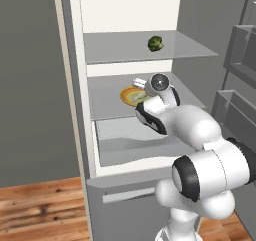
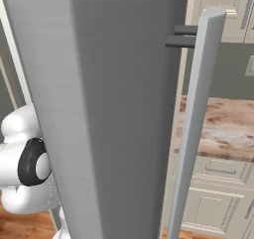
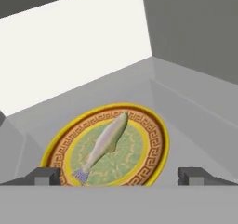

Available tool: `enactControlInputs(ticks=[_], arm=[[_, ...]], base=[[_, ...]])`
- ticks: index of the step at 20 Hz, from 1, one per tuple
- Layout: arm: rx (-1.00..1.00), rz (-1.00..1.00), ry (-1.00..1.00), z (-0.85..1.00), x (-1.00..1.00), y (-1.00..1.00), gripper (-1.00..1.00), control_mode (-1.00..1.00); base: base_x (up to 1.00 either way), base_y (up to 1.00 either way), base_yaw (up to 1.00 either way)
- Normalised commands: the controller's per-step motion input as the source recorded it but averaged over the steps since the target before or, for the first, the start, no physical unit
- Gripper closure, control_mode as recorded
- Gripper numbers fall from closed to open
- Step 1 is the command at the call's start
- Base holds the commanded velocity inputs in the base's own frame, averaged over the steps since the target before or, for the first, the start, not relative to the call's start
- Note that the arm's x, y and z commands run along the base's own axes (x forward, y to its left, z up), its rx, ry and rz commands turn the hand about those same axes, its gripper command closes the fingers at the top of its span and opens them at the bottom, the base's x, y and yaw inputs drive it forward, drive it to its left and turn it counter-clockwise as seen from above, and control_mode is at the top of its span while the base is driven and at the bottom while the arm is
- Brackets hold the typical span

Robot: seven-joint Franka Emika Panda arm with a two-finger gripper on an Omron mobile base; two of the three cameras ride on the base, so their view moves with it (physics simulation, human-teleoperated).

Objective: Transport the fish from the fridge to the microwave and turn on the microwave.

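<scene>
Reaching, left base view: arm (image 1: 200,150) stretches into the open fridge (image 1: 75,85), hand beside the plate (image 1: 129,96) on the middle shelf.
Right base view: fridge door fills the foreground.
Hand view: gripper (image 3: 119,175) spread wide, empty; fish (image 3: 104,145) lies on the plate.

Soft, even light all round, no glare anywhere. Inside the fridge (image 1: 75,85) the white back wall is the brightest patch, and the grey shelves go duller toward the front. The hand view is fairly crisp: the fish (image 3: 104,144) and the plate (image 3: 153,139) show clear pattern, with barely any shadow beneath. The left base view looks slightly soft. In the right base view the fridge door (image 2: 114,109) fades from pale to darker grey.
</scene>
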Motion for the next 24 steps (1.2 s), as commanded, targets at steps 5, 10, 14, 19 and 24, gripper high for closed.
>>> enactControlInputs(ticks=[5,10,14,19,24], arm=[[0.00,0.02,0.02,0.00,0.09,-0.04,-1.00,-1.00],[0.00,0.00,0.04,-0.01,0.06,-0.01,-1.00,-1.00],[0.00,0.01,0.05,0.00,0.06,-0.05,-1.00,-1.00],[0.02,0.03,0.02,-0.02,0.00,0.00,-1.00,-1.00],[0.01,0.04,0.00,-0.03,0.00,0.00,-1.00,-1.00]], base=[[0.00,0.00,0.00],[0.00,0.00,0.00],[0.00,0.00,0.00],[0.00,0.00,0.00],[0.00,0.00,0.00]])
